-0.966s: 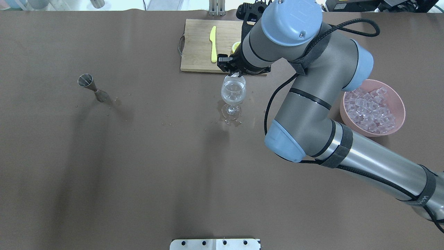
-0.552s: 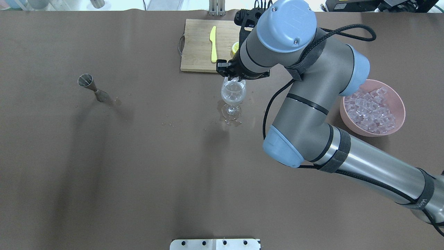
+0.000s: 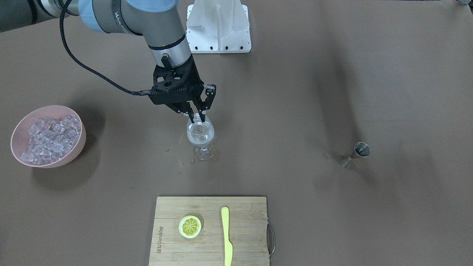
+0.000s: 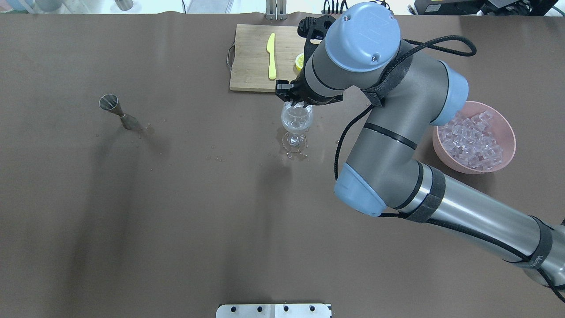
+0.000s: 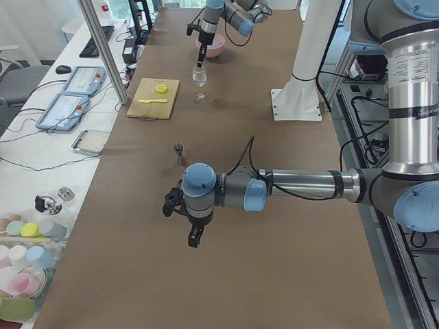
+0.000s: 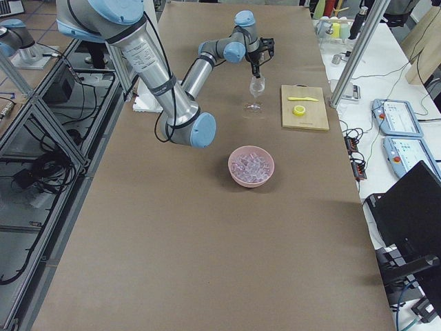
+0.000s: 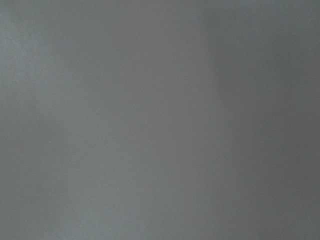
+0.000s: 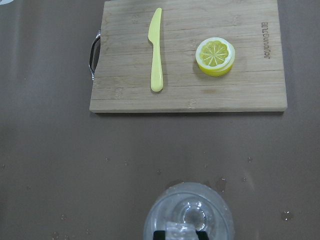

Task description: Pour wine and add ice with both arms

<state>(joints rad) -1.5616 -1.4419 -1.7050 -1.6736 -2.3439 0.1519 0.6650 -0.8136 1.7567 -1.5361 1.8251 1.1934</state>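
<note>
Right gripper [image 3: 196, 117] held an ice cube [image 8: 179, 230] over the wine glass [image 3: 200, 136].
Its jaws were clenched on the cube at the glass's mouth; more ice [image 3: 48, 140] filled the pink bowl [image 3: 74, 153]. The left gripper [image 5: 194, 238] hung empty over the counter, showing too small to tell whether it was open or closed.

My brown counter [image 5: 274, 260] runs long under flat, even light. A white bench [image 5: 27, 179] flanks it, carrying tablets [image 5: 62, 112]; aluminium posts [image 5: 103, 51] rise alongside.
</note>
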